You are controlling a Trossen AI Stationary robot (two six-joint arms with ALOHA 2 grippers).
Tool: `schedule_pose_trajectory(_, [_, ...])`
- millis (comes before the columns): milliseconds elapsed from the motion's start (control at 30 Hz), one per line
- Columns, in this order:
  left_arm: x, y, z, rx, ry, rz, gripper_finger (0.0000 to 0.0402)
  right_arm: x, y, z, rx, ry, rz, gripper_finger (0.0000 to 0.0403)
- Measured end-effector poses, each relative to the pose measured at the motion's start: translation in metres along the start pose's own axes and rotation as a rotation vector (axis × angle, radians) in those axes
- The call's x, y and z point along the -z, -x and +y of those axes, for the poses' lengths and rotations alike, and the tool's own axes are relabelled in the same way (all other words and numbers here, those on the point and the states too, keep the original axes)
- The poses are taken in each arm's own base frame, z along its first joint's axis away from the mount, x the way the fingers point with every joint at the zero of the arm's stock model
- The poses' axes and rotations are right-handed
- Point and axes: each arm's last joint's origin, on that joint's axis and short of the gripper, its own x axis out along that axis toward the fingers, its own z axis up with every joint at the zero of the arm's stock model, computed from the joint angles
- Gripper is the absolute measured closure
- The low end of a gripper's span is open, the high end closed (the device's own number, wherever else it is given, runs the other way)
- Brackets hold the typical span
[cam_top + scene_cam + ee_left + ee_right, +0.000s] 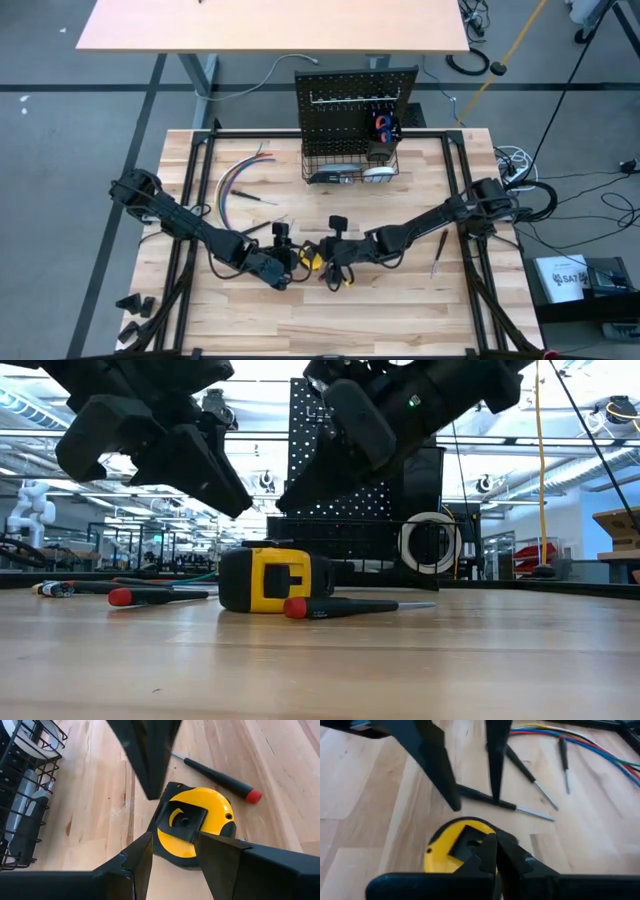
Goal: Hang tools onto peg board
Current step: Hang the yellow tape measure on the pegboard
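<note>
A yellow-and-black tape measure [313, 260] rests on the tabletop near the middle; it also shows in the low view [270, 580]. My left gripper [172, 857] is open, a little above the tape measure [195, 820], its fingers on either side of it without touching. My right gripper [492, 855] is shut and hovers just above the tape measure [455, 845] from the other side. The black peg board [355, 100] stands upright at the table's far edge, with a wire basket [348, 165] at its foot and red-and-blue-handled scissors [383, 128] in a cup.
A black screwdriver with a red end [340, 606] lies just in front of the tape measure. More screwdrivers [262, 198] and a bundle of coloured wires [238, 180] lie to the far left. Another screwdriver [438, 255] lies at the right.
</note>
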Motion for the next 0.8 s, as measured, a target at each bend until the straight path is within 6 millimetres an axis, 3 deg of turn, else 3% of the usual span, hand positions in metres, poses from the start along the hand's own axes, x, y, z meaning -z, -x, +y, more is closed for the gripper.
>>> schedule_pose_trajectory(800, [0.001, 0.0, 0.0, -0.001, -0.006, 0.012, 0.0249, 0.017, -0.02, 0.0, 0.019, -0.015, 0.043, 0.0403])
